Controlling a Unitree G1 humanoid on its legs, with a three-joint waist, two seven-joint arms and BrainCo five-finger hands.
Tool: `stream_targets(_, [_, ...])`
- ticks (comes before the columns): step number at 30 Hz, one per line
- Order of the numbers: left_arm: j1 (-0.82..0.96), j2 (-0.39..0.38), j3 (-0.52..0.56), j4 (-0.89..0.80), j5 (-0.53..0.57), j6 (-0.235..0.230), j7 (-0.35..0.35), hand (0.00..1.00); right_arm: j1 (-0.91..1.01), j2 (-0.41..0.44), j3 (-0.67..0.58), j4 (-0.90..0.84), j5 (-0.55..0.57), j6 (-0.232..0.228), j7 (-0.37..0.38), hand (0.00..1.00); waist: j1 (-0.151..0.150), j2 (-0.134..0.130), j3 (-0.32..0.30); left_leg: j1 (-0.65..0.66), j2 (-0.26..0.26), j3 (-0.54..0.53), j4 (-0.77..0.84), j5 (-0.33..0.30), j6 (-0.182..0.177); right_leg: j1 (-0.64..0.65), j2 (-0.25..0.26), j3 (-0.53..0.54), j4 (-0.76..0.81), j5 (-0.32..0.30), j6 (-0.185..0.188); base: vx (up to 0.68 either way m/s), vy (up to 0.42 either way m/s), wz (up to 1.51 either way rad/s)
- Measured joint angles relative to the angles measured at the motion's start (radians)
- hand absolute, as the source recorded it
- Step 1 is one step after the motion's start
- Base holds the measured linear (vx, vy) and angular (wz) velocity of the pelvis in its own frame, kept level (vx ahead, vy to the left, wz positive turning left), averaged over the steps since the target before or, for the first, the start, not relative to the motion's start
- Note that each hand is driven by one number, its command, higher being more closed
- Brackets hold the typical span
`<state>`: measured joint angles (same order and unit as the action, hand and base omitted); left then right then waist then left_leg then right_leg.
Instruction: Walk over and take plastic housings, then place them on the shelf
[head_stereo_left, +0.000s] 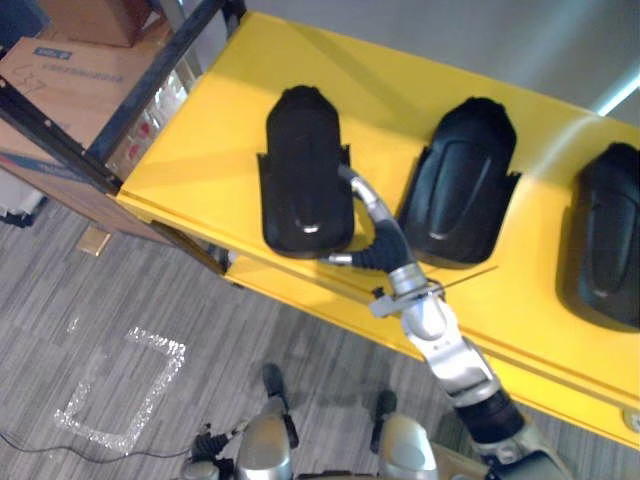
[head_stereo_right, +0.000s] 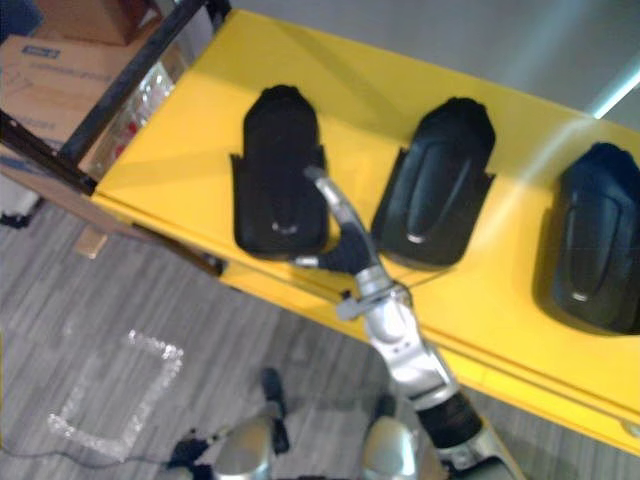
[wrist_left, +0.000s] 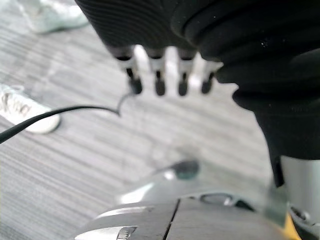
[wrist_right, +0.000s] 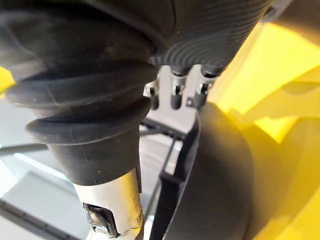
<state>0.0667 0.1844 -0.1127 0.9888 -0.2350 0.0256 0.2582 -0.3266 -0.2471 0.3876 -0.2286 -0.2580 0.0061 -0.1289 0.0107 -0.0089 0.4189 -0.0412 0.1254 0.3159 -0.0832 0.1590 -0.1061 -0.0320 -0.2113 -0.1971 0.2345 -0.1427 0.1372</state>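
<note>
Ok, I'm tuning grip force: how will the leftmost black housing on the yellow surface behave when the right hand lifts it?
The leftmost housing looks like a thin moulded shell, so probably stiff and light for its size. Its glossy rounded back may slip in the right hand. Lying flat on the yellow surface, it should slide, not roll.

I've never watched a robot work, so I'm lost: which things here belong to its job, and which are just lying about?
Part of the job: left cover, middle cover, right cover, all black plastic; yellow table under them; right hand at the left cover's edge; left hand, hanging idle.
Lying about: cardboard boxes; taped square on the floor; a person's shoes.
</note>
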Motion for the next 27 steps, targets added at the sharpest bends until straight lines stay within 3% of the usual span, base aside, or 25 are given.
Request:
stream_targets(22, [0.000,0.004,-0.017,0.000,-0.001,-0.001,0.002,0.00,-0.001,0.011,0.110,-0.014,0.048,-0.009,0.066,0.00,0.000,0.000,0.000,0.002,-0.011,-0.023,0.000,0.002,0.002,0.015,-0.011,-0.022,0.002,-0.004,0.006,0.00,0.001,0.02])
stream_targets(25, [0.000,0.005,-0.017,0.000,-0.001,-0.002,0.003,0.00,-0.001,0.013,0.126,0.013,0.036,-0.007,0.047,0.00,0.000,0.000,0.000,0.000,-0.012,-0.024,0.000,0.002,0.003,0.015,-0.012,-0.023,0.002,-0.004,0.006,0.00,0.000,0.00])
stream_targets(27, [0.000,0.005,-0.017,0.000,-0.001,-0.002,0.003,0.00,-0.001,0.019,0.127,0.021,0.001,-0.007,-0.032,0.00,0.000,0.000,0.000,-0.002,-0.012,-0.024,0.000,0.002,0.003,0.015,-0.012,-0.023,0.002,-0.004,0.006,0.00,0.000,0.00])
